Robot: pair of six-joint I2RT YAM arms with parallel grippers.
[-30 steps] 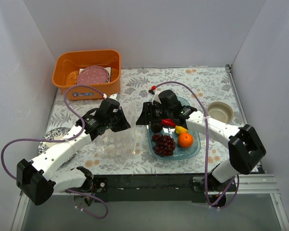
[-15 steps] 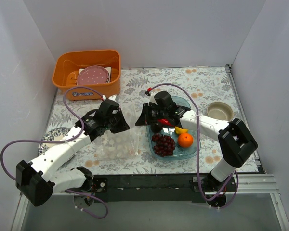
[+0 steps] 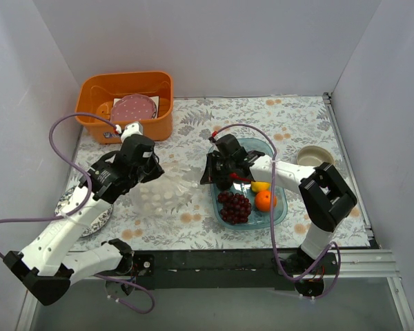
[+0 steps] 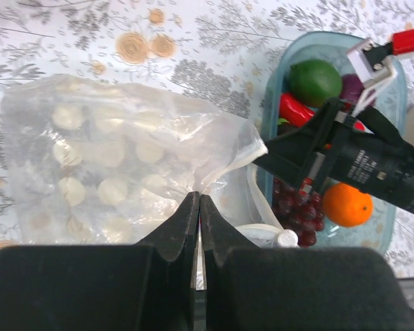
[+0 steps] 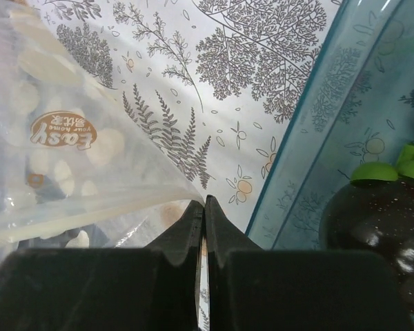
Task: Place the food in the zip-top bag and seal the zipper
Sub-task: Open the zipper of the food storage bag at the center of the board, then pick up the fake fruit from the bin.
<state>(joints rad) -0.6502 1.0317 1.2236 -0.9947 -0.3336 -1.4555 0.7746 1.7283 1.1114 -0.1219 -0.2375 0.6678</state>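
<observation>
The clear zip-top bag [image 3: 167, 196] lies on the flowered cloth, stretched between my two grippers. My left gripper [image 4: 199, 197] is shut on one side of its mouth, and my right gripper [image 5: 205, 200] is shut on the opposite edge, just left of the tray. The zipper [image 4: 262, 207] shows as a thicker pale strip curling beside my left fingers. The food sits in the blue tray [image 3: 279, 214]: dark red grapes [image 3: 235, 206], an orange [image 3: 265, 201], a lemon [image 3: 260, 186], a red chili [image 4: 297, 111], a green round fruit [image 4: 315, 81] and a dark piece with a green cap [image 5: 376, 214].
An orange basket [image 3: 96, 96] holding a pink dotted plate [image 3: 132, 108] stands at the back left. A beige bowl [image 3: 316, 160] sits at the right and a patterned plate [image 3: 96, 215] lies under the left arm. White walls close in three sides.
My right gripper has moved down and shut on the bag's edge. My left arm has swung left and back, pulling the bag taut.
</observation>
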